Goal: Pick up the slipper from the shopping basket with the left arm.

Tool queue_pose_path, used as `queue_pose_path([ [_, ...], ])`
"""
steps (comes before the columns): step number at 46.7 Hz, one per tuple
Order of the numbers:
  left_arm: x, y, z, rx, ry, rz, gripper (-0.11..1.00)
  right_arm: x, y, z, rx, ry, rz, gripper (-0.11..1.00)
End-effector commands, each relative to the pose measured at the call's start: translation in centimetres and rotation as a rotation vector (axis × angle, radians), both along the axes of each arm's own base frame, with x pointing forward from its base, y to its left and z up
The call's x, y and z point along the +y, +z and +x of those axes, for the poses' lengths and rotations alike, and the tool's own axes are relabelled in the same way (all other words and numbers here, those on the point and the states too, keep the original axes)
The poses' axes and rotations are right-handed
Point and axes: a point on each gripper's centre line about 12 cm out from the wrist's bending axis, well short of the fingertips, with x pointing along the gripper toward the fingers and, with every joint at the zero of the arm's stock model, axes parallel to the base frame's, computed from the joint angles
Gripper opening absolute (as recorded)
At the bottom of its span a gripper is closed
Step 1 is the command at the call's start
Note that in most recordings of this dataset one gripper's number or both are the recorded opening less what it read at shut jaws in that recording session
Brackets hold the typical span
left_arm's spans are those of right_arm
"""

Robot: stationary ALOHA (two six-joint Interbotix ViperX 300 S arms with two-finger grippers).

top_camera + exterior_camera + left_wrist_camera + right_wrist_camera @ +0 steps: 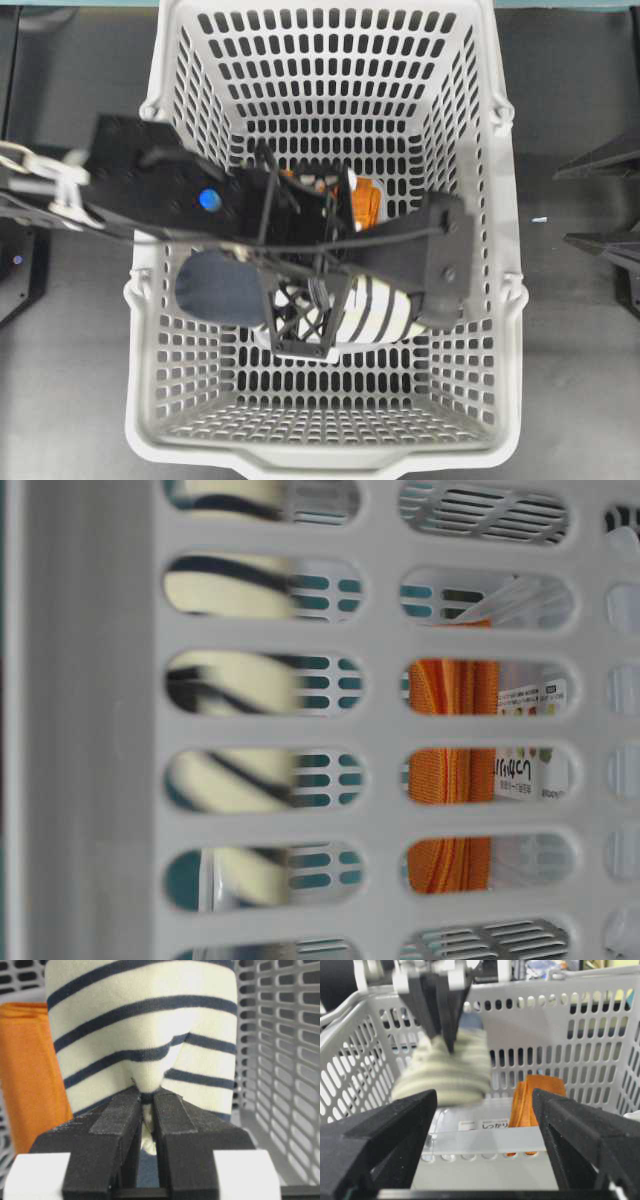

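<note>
The cream slipper with navy stripes (pixel 145 1025) hangs from my left gripper (pixel 147 1095), which is shut on a fold of its upper. From overhead the left gripper (pixel 300 335) is inside the grey shopping basket (pixel 500 300). The slipper's navy heel (pixel 215 288) pokes out to the left and its striped upper (pixel 385 312) to the right. In the right wrist view the slipper (pixel 445 1077) is blurred and clear of the basket floor under the left gripper (pixel 447 1042). My right gripper (pixel 485 1145) is open and empty outside the basket's right wall.
An orange folded cloth (pixel 366 203) lies in the basket beside the slipper, also in the right wrist view (pixel 537 1097). A clear plastic package with a printed label (pixel 492 1122) lies on the basket floor. The basket walls stand close on all sides.
</note>
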Motion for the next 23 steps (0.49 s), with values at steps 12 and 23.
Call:
queue_pose_path([
  [12,0.3,6.4,-0.5,-0.072,0.013,-0.009,0.05,0.0,0.6,0.1,-0.026,-0.002,0.005,0.74],
  [23,0.2,6.3,-0.5,-0.066,0.01,-0.008,0.05,0.0,0.8,0.0,-0.038,-0.002,0.005,0.74],
])
